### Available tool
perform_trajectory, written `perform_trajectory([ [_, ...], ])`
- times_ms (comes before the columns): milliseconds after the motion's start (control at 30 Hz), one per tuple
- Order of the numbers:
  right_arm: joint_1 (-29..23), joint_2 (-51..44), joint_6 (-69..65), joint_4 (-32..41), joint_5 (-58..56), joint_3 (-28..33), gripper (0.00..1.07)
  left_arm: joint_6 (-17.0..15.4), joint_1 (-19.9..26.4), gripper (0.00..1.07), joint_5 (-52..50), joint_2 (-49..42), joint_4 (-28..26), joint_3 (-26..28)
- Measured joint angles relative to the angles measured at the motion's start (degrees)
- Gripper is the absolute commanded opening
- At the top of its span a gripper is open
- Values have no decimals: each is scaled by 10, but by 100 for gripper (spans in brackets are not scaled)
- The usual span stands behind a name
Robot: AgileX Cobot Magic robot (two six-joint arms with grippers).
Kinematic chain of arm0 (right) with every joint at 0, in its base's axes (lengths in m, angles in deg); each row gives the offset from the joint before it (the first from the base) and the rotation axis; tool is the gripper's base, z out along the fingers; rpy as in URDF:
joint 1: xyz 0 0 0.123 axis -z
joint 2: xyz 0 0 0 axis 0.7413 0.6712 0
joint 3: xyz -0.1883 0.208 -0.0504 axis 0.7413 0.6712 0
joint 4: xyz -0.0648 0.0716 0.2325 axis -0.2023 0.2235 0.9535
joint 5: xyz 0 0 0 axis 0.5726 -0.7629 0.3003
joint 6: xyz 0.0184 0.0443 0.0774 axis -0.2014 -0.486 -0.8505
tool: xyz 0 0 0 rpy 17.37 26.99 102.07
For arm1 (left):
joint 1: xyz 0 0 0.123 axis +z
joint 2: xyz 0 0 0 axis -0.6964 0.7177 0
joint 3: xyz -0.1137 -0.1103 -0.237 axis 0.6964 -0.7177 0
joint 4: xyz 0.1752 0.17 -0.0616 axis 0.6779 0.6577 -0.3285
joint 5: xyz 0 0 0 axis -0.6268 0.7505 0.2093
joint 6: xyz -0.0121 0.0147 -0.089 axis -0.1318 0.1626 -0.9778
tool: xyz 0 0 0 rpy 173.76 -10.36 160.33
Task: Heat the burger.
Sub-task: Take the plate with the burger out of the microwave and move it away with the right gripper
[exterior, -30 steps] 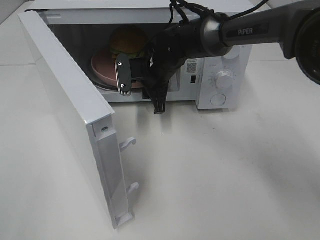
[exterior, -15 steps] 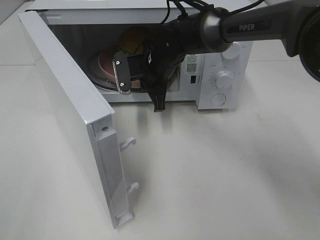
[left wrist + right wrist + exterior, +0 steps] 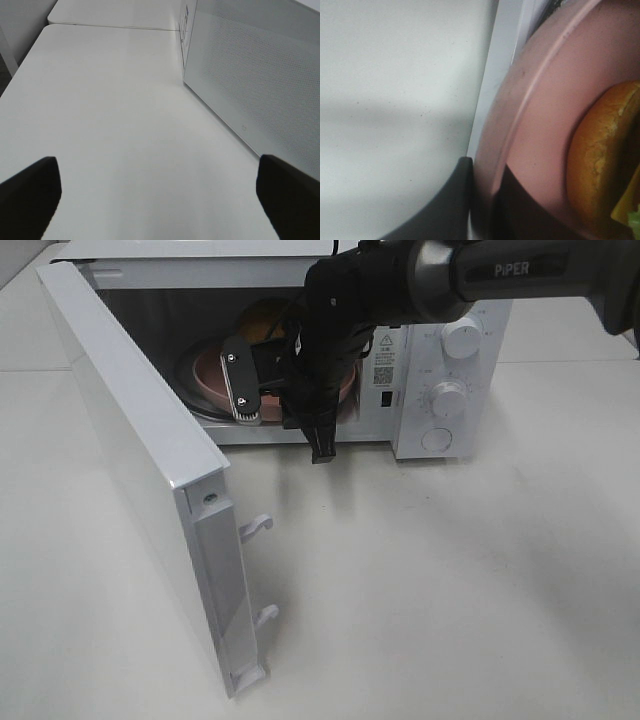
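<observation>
Right gripper [image 3: 300, 405] is at the mouth of the microwave [image 3: 440, 370], jaws clenched on the near rim of the pink plate [image 3: 205, 370], and the burger [image 3: 262, 315] sits on that plate inside the cavity, just beyond the jaws toward the far wall. So the move ahead looks like a pull outward; the right arm has it, the left is nowhere near. The door [image 3: 150, 470] hangs wide open on the left. The right wrist view gives what the high camera hides: the rim [image 3: 520, 115] pinched between dark jaws, the bun [image 3: 600, 155] close behind. The left wrist view shows open jaws over bare counter [image 3: 115, 125] beside the microwave's side.
</observation>
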Motion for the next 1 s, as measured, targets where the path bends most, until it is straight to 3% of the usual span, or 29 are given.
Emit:
perform_trajectory([
  [300, -6, -77, 44, 3, 52, 128, 0, 0, 0, 98, 0, 0, 0, 0],
  [567, -6, -114, 60, 8, 79, 182, 0, 0, 0, 98, 0, 0, 0, 0],
  [733, -8, -163, 90, 8, 140, 262, 0, 0, 0, 98, 0, 0, 0, 0],
  [1000, -10, -211, 107, 5, 179, 340, 0, 0, 0, 98, 0, 0, 0, 0],
])
